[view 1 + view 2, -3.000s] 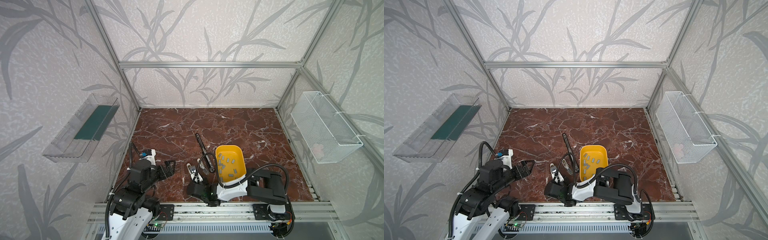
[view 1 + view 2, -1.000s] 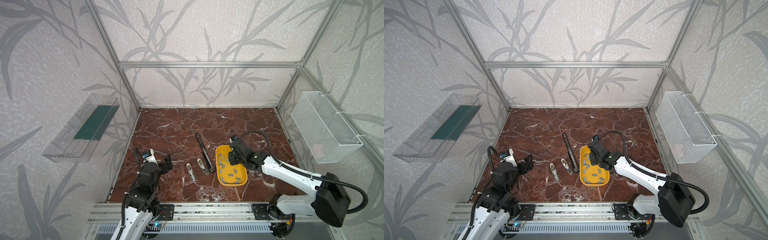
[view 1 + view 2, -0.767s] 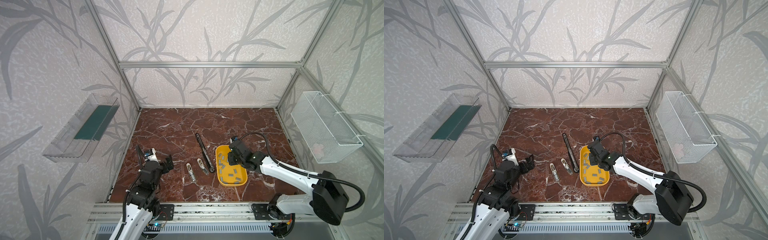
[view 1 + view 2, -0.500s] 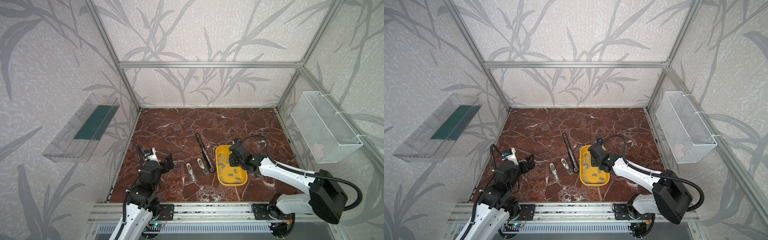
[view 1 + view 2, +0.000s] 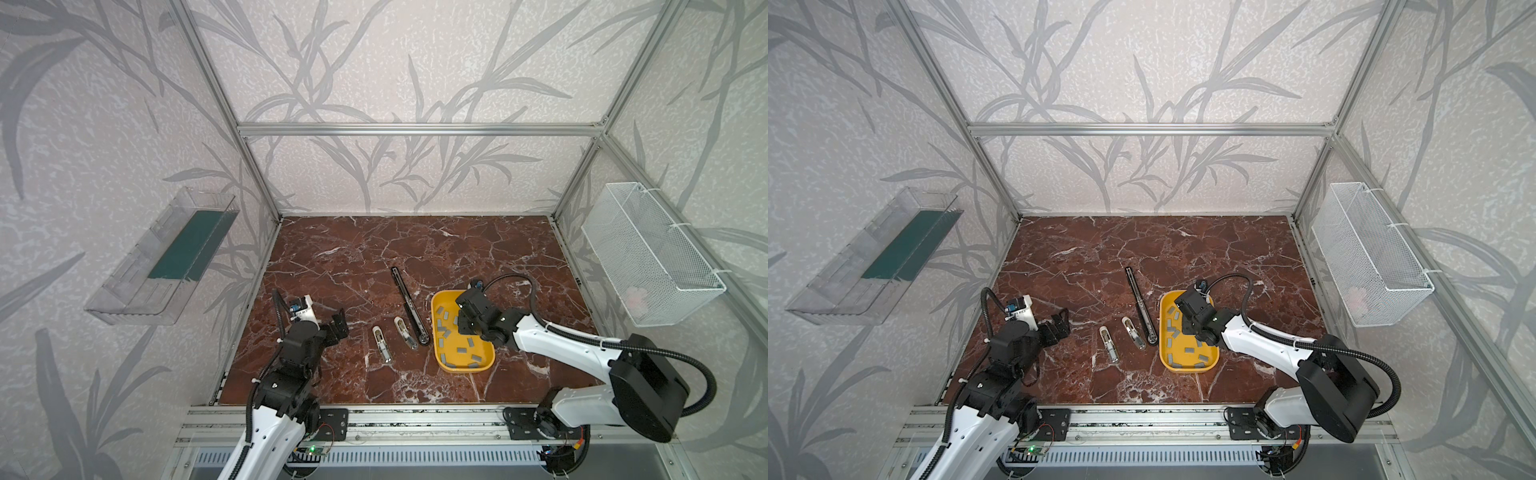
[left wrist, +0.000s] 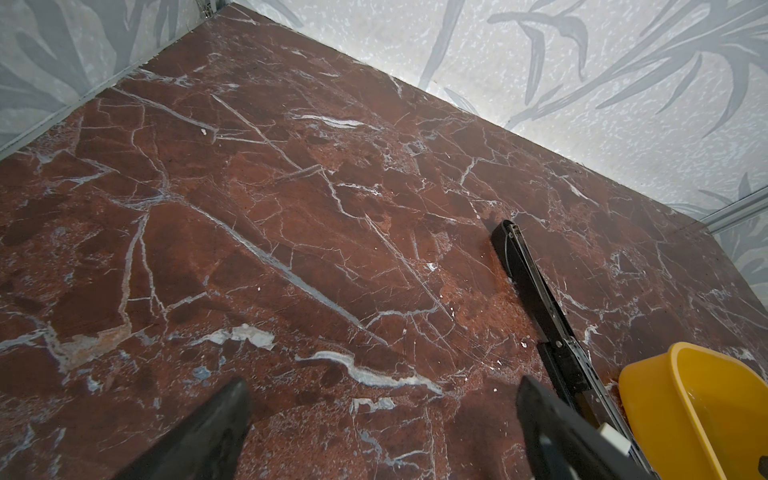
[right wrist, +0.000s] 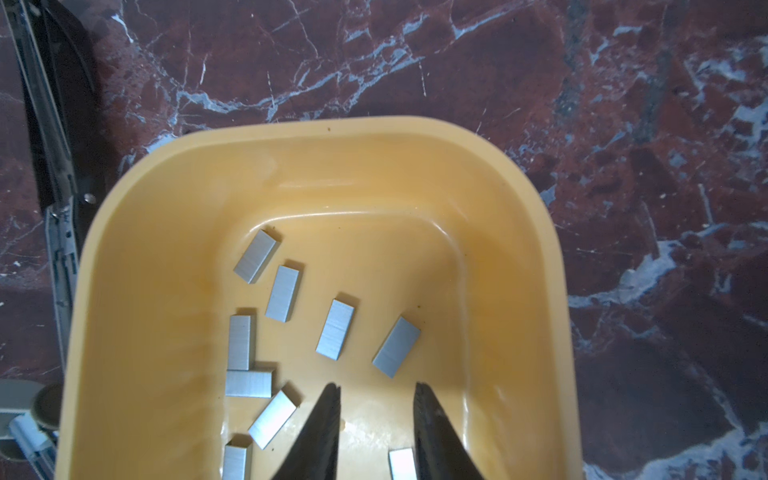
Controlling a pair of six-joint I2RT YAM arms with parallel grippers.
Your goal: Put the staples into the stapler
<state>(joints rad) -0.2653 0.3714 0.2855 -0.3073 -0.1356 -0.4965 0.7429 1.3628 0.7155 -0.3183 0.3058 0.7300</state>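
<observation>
Several grey staples (image 7: 334,328) lie loose in a yellow tray (image 7: 316,129), which shows in both top views (image 5: 461,368) (image 5: 1187,365). My right gripper (image 7: 376,390) is down inside the tray (image 5: 461,322), open by a narrow gap with bare tray floor between the tips. One strip (image 7: 402,463) lies beside a finger, ungripped. A long black stapler (image 5: 409,307) (image 6: 536,299) lies opened flat just left of the tray. My left gripper (image 5: 338,326) (image 6: 382,399) hovers wide open and empty over the bare table at the left.
Two cream mini staplers (image 5: 381,337) (image 5: 405,332) lie between the left gripper and the black stapler. A clear bin with a green insert (image 5: 174,257) hangs on the left wall, a white wire basket (image 5: 648,253) on the right wall.
Three seconds ago the right arm reached across the front to a mini stapler, and the left arm was already out over the table at the left. Over the last second the right gripper has sunk slightly further into the tray; the left arm has stayed put.
</observation>
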